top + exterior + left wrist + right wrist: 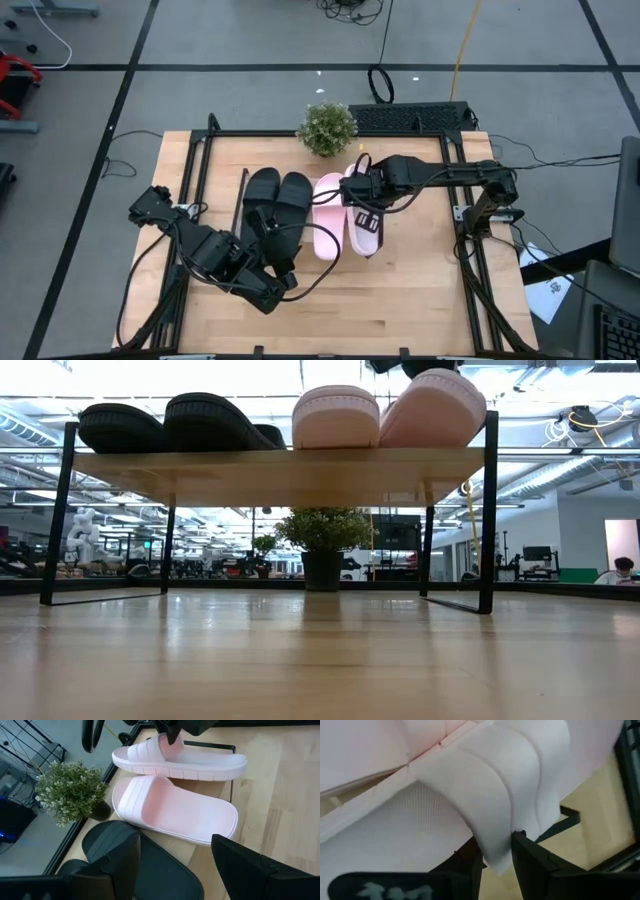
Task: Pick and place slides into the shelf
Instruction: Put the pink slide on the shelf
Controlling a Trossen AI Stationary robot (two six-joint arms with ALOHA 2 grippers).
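Count: two black slides (pixel 277 195), side by side on shelf (pixel 280 465). Two pale pink slides (pixel 329 215), also on shelf. Four slides total. One shelf. One small potted plant (pixel 327 128). Two robot arms, one gripper each: left gripper (pixel 268 262), right gripper (pixel 362 190).

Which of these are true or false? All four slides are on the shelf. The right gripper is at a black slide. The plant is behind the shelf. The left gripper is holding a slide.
1. All four slides are on the shelf: true.
2. The right gripper is at a black slide: false, it pinches the strap of the outer pink slide.
3. The plant is behind the shelf: true.
4. The left gripper holds a slide: false, it is open and empty near the black slides.
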